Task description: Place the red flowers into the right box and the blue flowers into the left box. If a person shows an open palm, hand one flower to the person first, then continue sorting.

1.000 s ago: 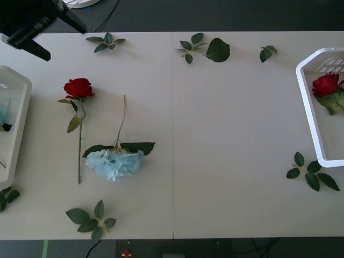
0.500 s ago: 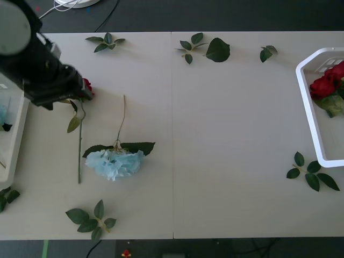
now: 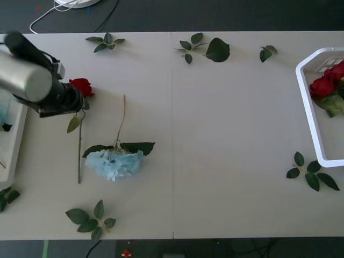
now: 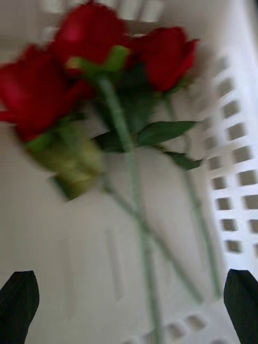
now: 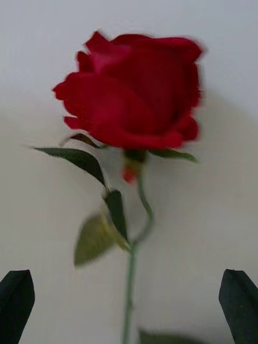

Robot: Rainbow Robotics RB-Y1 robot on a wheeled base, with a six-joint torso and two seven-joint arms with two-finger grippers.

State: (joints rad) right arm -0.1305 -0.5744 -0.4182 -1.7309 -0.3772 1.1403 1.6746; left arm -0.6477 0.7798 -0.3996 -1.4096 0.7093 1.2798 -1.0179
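Both jaws stand spread and grip nothing. By the table's left edge a red rose (image 3: 81, 86) (image 5: 134, 91) lies under the left gripper (image 5: 129, 306), with a blue hydrangea (image 3: 114, 163) beside its stem. At the right edge, the right gripper (image 4: 129, 306) hangs over three roses (image 4: 91, 70) (image 3: 325, 85) inside the lattice basket (image 3: 307, 113) (image 4: 236, 177). The plain tray (image 3: 13, 142) sits at the left edge.

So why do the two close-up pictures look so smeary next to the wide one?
In the front view the table is evenly lit and sharp, with faint shadows. In the right wrist view the red flowers in the right box are smeared. In the left wrist view the rose is soft-edged and out of focus.
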